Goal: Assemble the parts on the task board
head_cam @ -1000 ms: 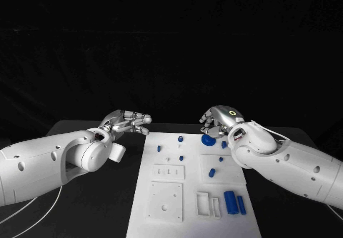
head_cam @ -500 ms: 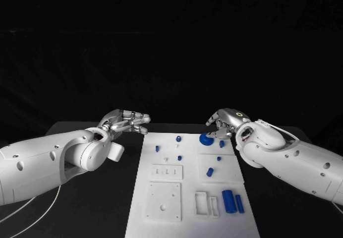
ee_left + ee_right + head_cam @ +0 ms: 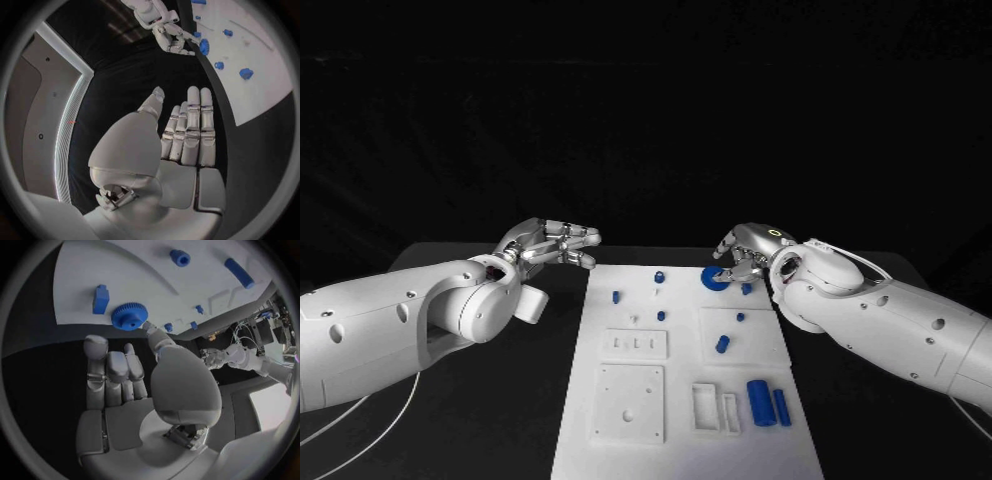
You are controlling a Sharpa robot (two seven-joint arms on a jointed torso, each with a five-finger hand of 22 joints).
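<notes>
Black table | task board | right hand touches blue gear, grasp unclear | left hand spread, empty

one white task board on the table. blue parts on it, head view: one gear, one long cylinder, one thin bar beside it, one short peg, and five small pieces toward the far end. two white arms, two silver hands: left hand, right hand.
</notes>
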